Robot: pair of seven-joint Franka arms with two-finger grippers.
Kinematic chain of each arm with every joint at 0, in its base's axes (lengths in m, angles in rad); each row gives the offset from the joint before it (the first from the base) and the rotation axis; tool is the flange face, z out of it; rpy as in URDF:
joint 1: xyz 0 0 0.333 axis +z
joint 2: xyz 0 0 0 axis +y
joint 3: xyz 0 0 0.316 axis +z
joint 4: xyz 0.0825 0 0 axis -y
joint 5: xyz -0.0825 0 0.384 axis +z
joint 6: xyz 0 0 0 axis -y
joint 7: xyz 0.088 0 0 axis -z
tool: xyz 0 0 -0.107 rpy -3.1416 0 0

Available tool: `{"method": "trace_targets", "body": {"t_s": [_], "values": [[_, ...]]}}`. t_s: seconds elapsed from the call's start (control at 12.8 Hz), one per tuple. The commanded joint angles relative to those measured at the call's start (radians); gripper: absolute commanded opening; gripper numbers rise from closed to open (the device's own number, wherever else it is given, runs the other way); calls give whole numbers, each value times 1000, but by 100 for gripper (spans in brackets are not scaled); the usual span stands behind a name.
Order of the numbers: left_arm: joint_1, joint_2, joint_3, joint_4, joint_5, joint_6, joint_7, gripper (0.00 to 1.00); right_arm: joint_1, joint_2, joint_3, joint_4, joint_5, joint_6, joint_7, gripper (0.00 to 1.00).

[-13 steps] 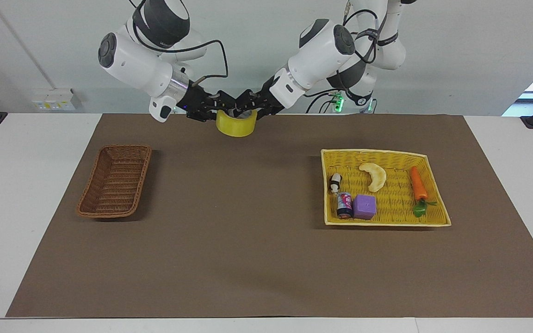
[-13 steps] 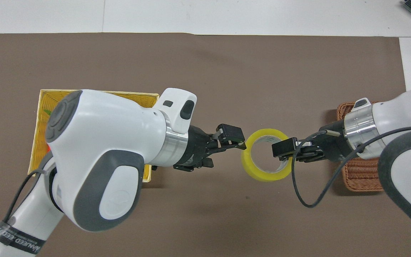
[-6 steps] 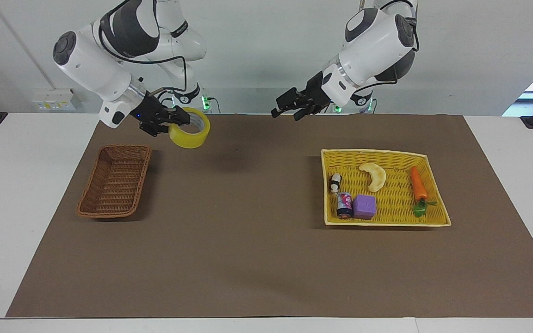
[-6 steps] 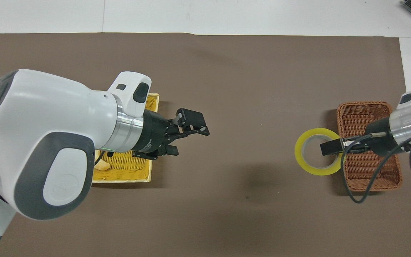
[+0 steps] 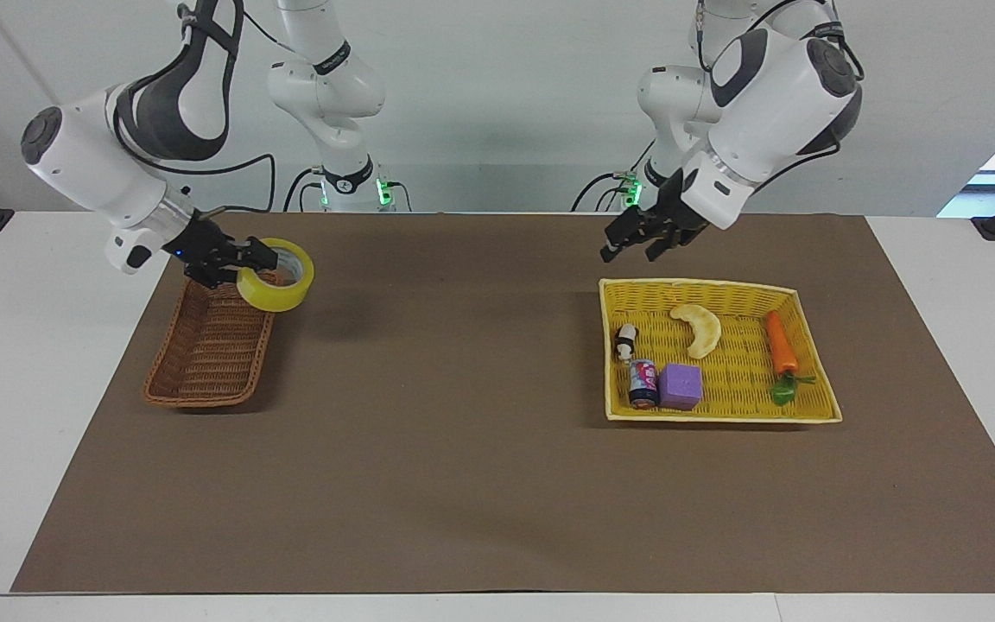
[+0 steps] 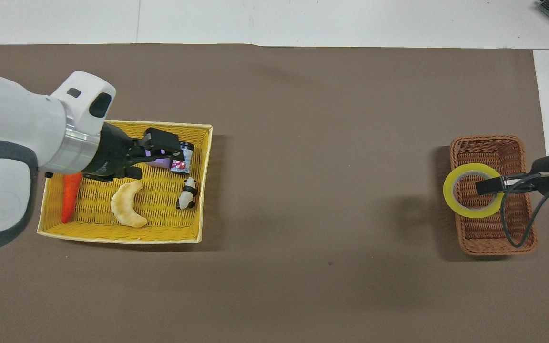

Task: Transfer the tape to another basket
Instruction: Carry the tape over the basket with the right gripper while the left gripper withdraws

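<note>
Tape (image 5: pixel 276 274), a wide yellow roll, hangs in the air from the right tool (image 5: pixel 249 260), which pinches one wall of the ring with its fingertips closed on it. The roll's open centre faces up and slightly toward the facing camera. It sits over the middle of the brown wicker basket's length, overlapping the rim on the side toward the table's middle. From overhead the ring appears mostly inside the basket's outline; the facing view shows it clear above the weave, not resting. The release likely needs a small shift outward first. The left tool (image 5: pixel 646 241) is moving away, jaws spread and empty, over the yellow tray (image 5: pixel 722 416).
</note>
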Motion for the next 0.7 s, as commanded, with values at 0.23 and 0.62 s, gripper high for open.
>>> {"method": "trace_targets", "body": {"t_s": [0.23, 0.62], "values": [[180, -17, -11, 16, 269, -39, 374, 100, -112, 86, 13, 10, -49, 67, -140, 0], [191, 0, -11, 224, 370, -264, 397, 100, -162, 142, 11, 9, -49, 95, -242, 0]]}}
